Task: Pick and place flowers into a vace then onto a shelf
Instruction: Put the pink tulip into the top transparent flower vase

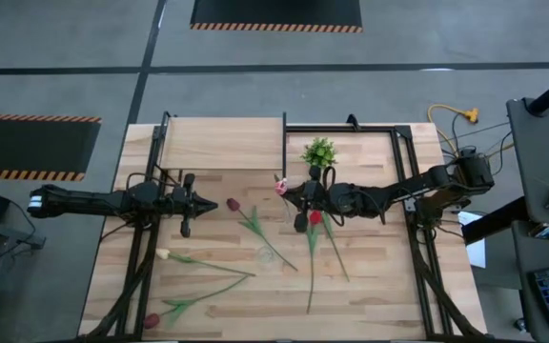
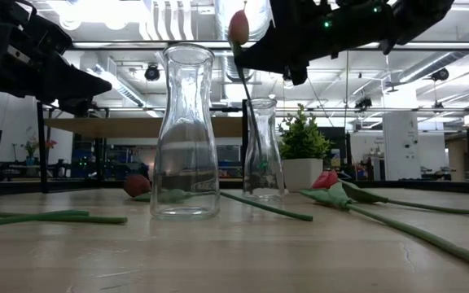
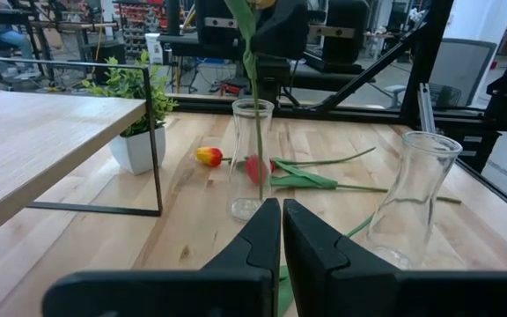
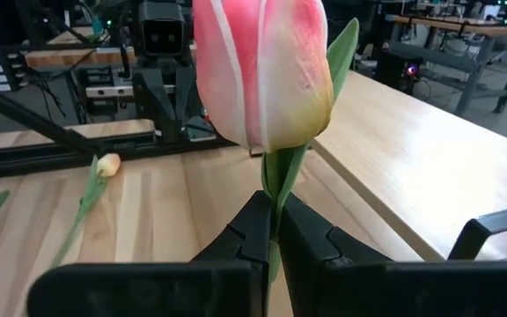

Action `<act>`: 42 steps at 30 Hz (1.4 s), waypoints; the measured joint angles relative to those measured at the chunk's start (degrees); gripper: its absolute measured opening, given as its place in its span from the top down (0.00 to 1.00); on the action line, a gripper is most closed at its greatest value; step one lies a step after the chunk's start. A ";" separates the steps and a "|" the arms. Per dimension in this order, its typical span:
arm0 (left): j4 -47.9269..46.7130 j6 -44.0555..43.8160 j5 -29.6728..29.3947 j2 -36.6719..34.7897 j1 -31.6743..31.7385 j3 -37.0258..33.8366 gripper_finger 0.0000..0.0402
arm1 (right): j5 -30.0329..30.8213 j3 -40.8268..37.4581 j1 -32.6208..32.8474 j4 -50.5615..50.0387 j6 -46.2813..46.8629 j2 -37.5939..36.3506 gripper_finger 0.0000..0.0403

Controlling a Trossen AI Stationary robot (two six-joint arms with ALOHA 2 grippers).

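Note:
My right gripper [image 1: 294, 196] is shut on a pink tulip [image 4: 260, 70], held upright over the farther clear vase [image 2: 263, 150], which stands near the table's middle. The tulip's stem [image 3: 258, 145] reaches down inside that vase. A second, empty vase [image 2: 186, 130] stands nearer the table's near edge. My left gripper [image 1: 194, 203] hovers shut left of the vases and touches nothing. Other tulips lie flat on the table: dark red [image 1: 233, 204], red [image 1: 315, 217], cream [image 1: 163, 254], and red [image 1: 151, 321] by the near-left corner. The shelf [image 1: 222, 143] stands at the far left. My right gripper pinches the pink tulip's stem [image 4: 275, 189] between its two fingers, just below the head. The fingers come level from the table's right and lie across the stem. The tulip stands upright with its head [image 2: 238, 28] above the fingers and its lower stem [image 2: 249, 114] inside the vase.
A small potted plant [image 1: 319, 152] stands behind the vases, just right of the shelf. Long green stems [image 1: 311, 272] lie across the table's near middle. The shelf's thin black frame [image 3: 152, 145] stands beside the farther vase.

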 joint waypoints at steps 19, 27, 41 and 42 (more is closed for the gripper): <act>-0.02 0.00 0.00 -0.01 0.00 0.00 1.00 | -0.02 0.00 -0.12 -11.90 2.65 -4.78 0.58; -0.02 0.00 -0.01 0.01 0.00 0.00 1.00 | -0.15 0.00 -0.12 -27.19 9.70 -14.21 0.51; 0.00 0.00 0.00 -0.01 0.00 0.00 1.00 | -5.10 0.00 -0.07 -35.93 10.27 -15.76 0.40; 0.00 0.00 0.00 0.00 0.00 0.01 1.00 | -5.11 0.00 -0.10 -36.58 10.47 -15.95 0.38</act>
